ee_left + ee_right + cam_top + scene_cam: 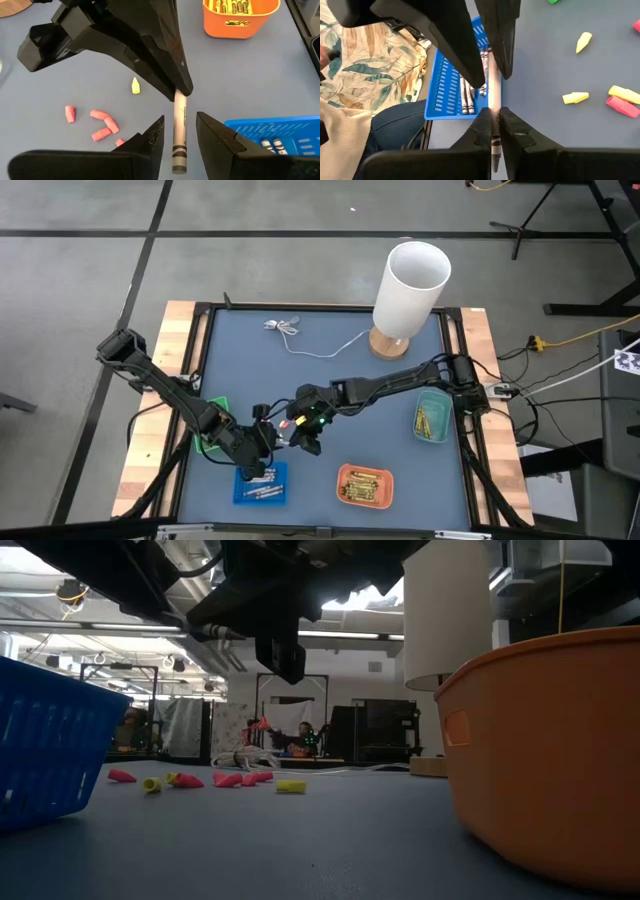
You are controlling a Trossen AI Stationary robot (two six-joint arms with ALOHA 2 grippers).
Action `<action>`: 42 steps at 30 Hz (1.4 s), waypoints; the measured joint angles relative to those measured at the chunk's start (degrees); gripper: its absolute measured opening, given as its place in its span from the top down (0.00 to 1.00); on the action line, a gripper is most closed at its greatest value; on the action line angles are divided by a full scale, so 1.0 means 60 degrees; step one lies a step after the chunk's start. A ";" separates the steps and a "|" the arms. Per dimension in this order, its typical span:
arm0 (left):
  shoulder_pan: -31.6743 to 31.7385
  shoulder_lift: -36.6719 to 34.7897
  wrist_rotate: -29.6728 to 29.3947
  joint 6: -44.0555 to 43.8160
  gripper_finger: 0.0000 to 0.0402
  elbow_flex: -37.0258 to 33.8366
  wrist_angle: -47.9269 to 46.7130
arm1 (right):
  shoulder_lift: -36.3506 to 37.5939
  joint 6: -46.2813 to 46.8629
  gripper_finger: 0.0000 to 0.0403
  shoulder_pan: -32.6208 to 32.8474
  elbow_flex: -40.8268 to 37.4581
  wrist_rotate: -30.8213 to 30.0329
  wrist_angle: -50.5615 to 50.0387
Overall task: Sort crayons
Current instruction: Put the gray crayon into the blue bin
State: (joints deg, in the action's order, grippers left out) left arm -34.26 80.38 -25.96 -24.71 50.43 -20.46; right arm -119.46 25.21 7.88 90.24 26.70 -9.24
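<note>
A grey crayon (179, 131) with dark bands is held above the table near the blue tray (262, 482), which holds several grey crayons (467, 98). My right gripper (495, 111) is shut on the grey crayon; in the high view my right gripper (300, 435) is at the table's near middle. My left gripper (180, 119) is open, with one finger on either side of the crayon's free part and a gap showing on both sides. In the high view my left gripper (262, 452) is just left of the right one. My right gripper pinches the grey crayon (494, 118) between its two fingertips. The crayon runs along the fingers: one end (495, 150) reaches back between them and the other part sticks out past the tips (180, 102). The crayon is lifted clear of the table.
Short pink and yellow pieces (100, 125) lie loose on the mat; they also show in the low view (230, 780). An orange tray (365, 485) with yellow crayons, a teal tray (432, 417), a green tray (212, 430), a tall white cylinder (410, 285) and a thin white cable (300, 340) stand around.
</note>
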 joint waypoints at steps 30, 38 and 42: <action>0.0000 0.0000 -0.0005 -0.0007 0.98 0.0000 -0.0025 | 0.0000 -0.0014 0.96 0.0004 0.0000 0.0044 0.0106; 0.0000 0.0000 -0.0044 -0.0031 0.97 0.0000 -0.0029 | 0.0000 -0.0004 0.88 0.0004 0.0000 -0.0101 0.0100; 0.0000 0.0000 0.0111 -0.0070 0.97 0.0000 -0.0001 | 0.0000 -0.0001 0.76 -0.0006 0.0007 -0.0130 0.0025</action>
State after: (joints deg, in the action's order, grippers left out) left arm -34.26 80.38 -25.29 -25.13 50.43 -20.47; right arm -119.46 25.20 7.84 90.28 25.92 -9.09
